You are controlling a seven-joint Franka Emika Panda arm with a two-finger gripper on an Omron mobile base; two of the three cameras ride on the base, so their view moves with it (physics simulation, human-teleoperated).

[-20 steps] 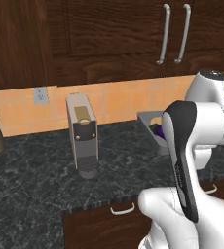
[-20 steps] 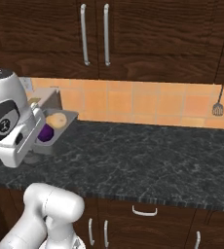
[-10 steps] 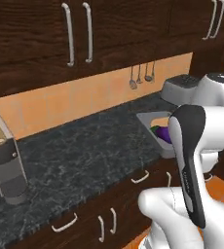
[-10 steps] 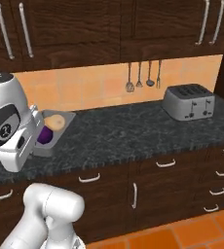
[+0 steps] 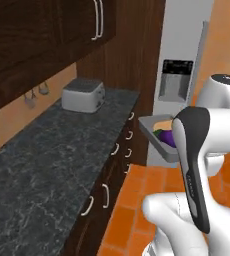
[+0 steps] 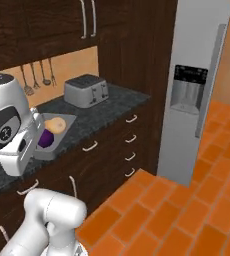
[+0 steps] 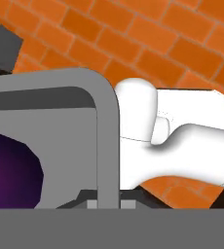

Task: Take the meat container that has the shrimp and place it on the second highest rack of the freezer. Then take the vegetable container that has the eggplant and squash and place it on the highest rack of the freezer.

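The base has turned since the earlier pictures, so the whole scene has shifted in both base views. The coffee machine and utensil holder seen a second ago are gone from view. The toaster [image 5: 83, 95], which came into sight half a second ago, now appears farther left in both base views. The grey freezer [image 6: 197, 90] and the orange tiled floor [image 6: 187, 210] have newly come into view.
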